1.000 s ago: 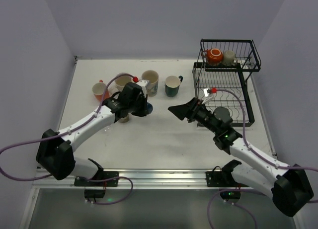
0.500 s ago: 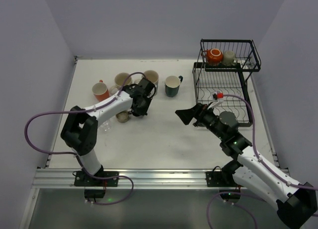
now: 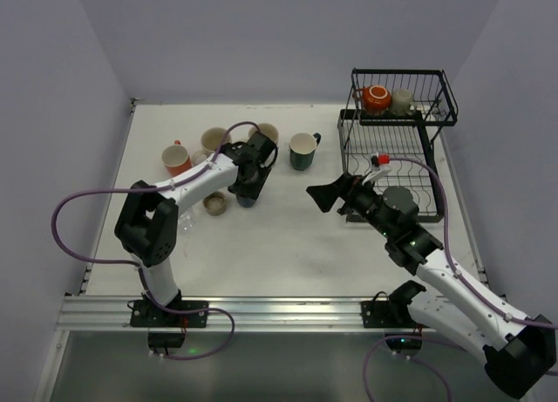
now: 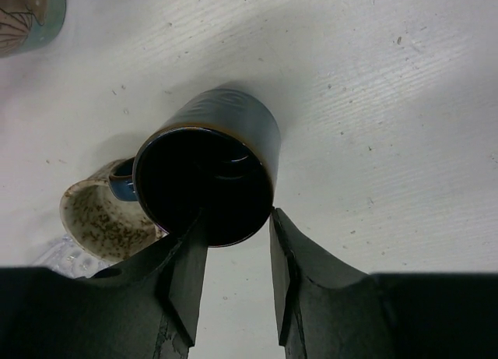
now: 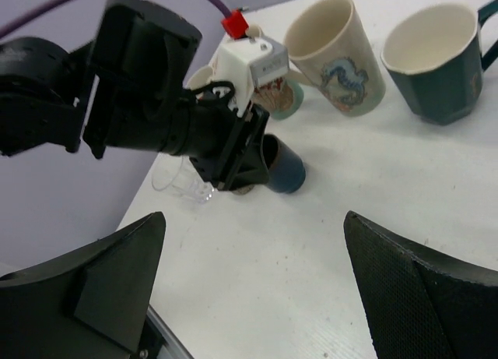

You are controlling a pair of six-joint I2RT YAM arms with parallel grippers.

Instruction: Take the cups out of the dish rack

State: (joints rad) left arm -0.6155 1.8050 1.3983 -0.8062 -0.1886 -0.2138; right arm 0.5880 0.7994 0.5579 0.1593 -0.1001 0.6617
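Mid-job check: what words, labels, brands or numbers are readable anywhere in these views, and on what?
None: no readable text, number or brand shows in any view.
Patterned cup: a blue-green drawing only, no letters.
White block with a red cap on the left arm: no marking that can be read.
Dish rack: no tag or label visible.

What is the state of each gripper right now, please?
Left gripper: open, jaws apart astride the dark blue cup's rim, not pinching it.
Right gripper: open wide, holding nothing.
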